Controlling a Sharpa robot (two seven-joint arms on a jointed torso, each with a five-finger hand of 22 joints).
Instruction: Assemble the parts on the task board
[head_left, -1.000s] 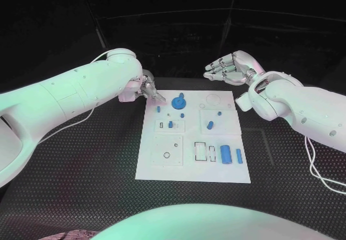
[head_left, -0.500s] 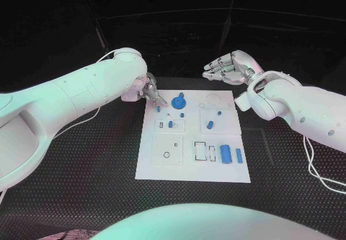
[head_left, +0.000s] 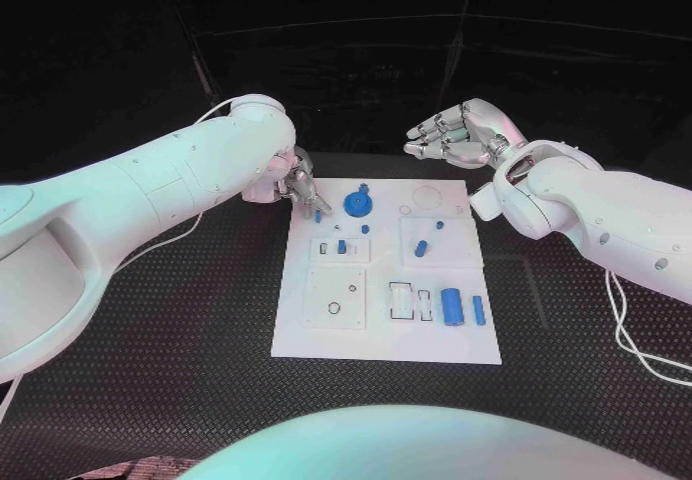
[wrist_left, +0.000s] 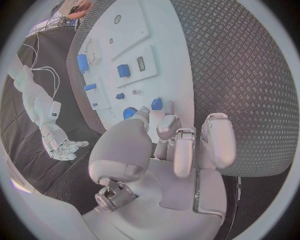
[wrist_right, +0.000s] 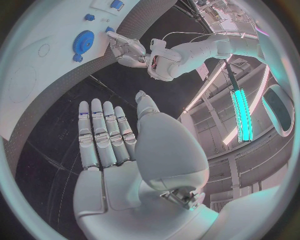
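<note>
Showing unlabelled task board (head_left: 387, 335), blue parts (head_left: 451, 306)

the left hand (head_left: 296, 180) fingers (wrist_left: 170, 125) hide whether they touch the small blue part (wrist_left: 156, 104).

Robot hand (wrist_left: 172, 145) over task board (wrist_left: 169, 60)

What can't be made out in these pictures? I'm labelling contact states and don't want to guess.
- Whether the left hand touches the small blue part at the task board's far left corner: head view too small, and in the left wrist view its own fingers cover the spot.
- The shape of the small parts: too small in the head view.
- The right hand is spread, holding nothing.
</note>
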